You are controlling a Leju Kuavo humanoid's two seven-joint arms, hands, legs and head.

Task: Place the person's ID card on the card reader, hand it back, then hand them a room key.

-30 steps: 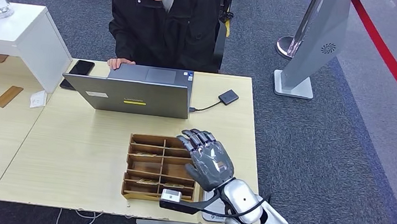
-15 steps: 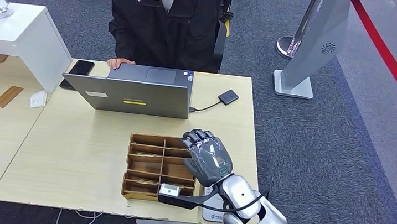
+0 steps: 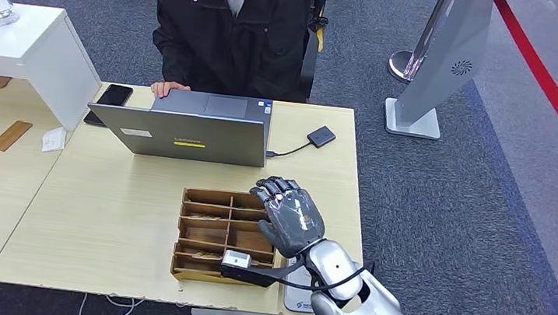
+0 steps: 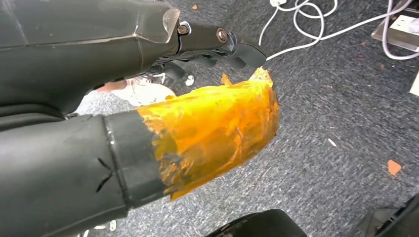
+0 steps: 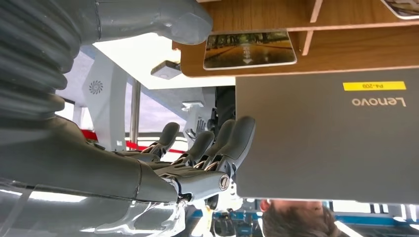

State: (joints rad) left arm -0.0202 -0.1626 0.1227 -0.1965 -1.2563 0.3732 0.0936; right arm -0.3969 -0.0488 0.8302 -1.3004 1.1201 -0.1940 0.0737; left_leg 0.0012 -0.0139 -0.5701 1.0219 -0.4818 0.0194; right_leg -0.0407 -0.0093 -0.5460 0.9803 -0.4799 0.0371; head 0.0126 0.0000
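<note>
Hovering over the right end of the wooden card tray (image 3: 205,232), the right hand (image 3: 291,217) holds nothing, its fingers (image 5: 237,136) loosely curled and apart. The tray sits on the pale counter (image 3: 98,209) at about 9 o'clock from the hand, with the grey laptop (image 3: 184,133) beyond it at 11 o'clock and the person (image 3: 231,27) seated behind that. The white card reader (image 3: 294,294) lies at the counter's near edge, at 6 o'clock from the hand and partly hidden under the forearm.

Room key cards stand on edge in the tray's slots; one printed card (image 5: 249,49) shows clearly in the right wrist view, standing in the compartment nearest the laptop. Its long axis runs along the slot, parallel to the laptop's lid edge, picture side facing me. I judge it thin, stiff, light and slick, standing in its slot with its top edge free, so the best hold is probably a pinch on that edge.

The left hand (image 4: 148,74) hangs over carpet; it is spread open. No ID card is visible.
</note>
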